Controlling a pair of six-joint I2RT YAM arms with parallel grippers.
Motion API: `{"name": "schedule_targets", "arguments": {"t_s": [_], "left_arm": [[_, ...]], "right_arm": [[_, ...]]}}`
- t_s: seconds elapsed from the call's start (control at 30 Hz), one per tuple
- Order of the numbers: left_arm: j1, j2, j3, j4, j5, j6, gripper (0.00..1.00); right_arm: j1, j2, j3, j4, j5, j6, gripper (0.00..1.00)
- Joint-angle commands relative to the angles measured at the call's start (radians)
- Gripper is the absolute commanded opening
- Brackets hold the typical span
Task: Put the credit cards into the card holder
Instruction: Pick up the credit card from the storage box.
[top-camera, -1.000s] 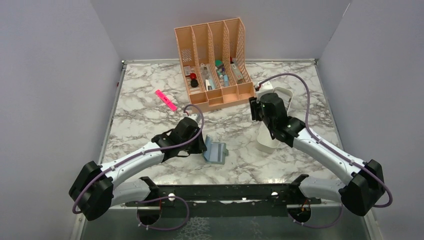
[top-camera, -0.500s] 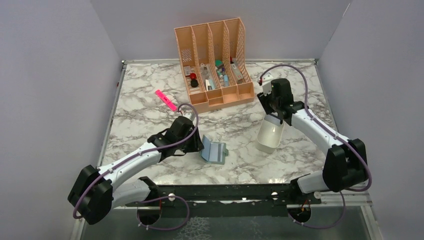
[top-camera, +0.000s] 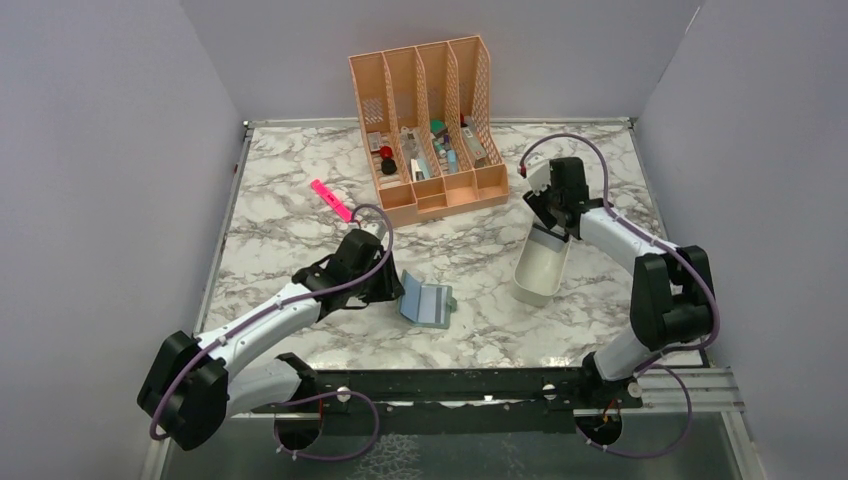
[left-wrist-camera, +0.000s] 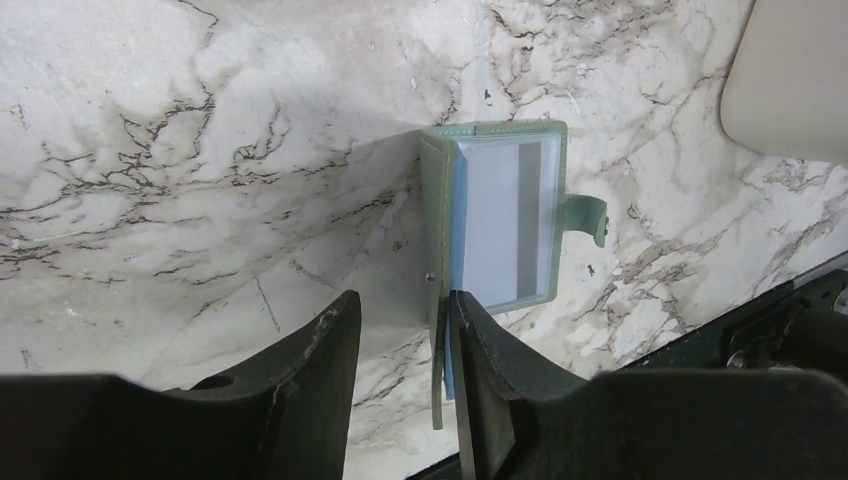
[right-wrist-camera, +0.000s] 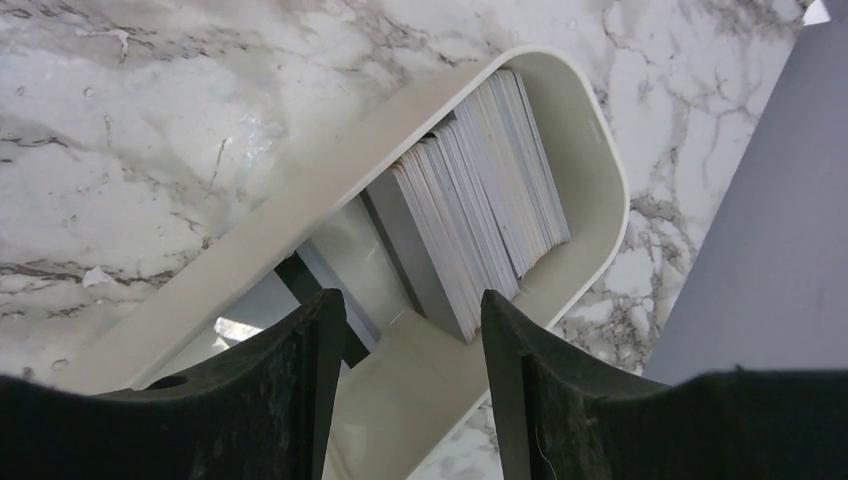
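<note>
Cards, pale and thin, stand packed on edge in one rounded end of the long white tray. From the right wrist view we cannot count them or read their faces. Lower in the tray, near one finger, we see a dark flat piece, but we cannot tell what it is.

We see the right gripper hanging over that same end of the tray with its fingers spread wide. The near corner of the card stack shows in the gap, and neither finger touches the cards.

In the overhead view the tray lies on the marble table, right of centre. It is just beside the right end of the peach desk organizer.

Well apart from the tray, nearer the table's middle, lies the grey-green wallet. It is open: one half lies flat and shows a clear pocket over a blue-grey lining, and its snap tab sticks out sideways. The other half is raised, and we see it edge-on.

The left gripper is low at the wallet with its fingers apart. The raised half stands inside the gap, close against the finger on the right of the wrist view, and bare marble fills the rest of the gap. Nothing is pinched.

A pink highlighter lies by itself on the table to the left of the organizer.
</note>
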Motion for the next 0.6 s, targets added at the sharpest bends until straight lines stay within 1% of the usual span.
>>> {"name": "schedule_targets", "arguments": {"t_s": [0.0, 0.17, 0.33, 0.57], "left_arm": [[0.007, 0.01, -0.001, -0.002, 0.029, 0.02, 0.41], [0.007, -0.002, -0.007, -0.003, 0.034, 0.016, 0.41], [0.008, -0.02, -0.014, -0.004, 0.039, 0.013, 0.41], [0.008, -0.036, -0.015, -0.01, 0.04, 0.012, 0.41]], "right_arm": [[-0.002, 0.041, -0.029, 0.158, 0.062, -0.109, 0.57], [-0.024, 0.085, -0.031, 0.197, 0.044, -0.136, 0.54], [-0.035, 0.11, -0.046, 0.243, 0.067, -0.156, 0.53], [-0.045, 0.113, -0.066, 0.304, 0.105, -0.173, 0.43]]}}
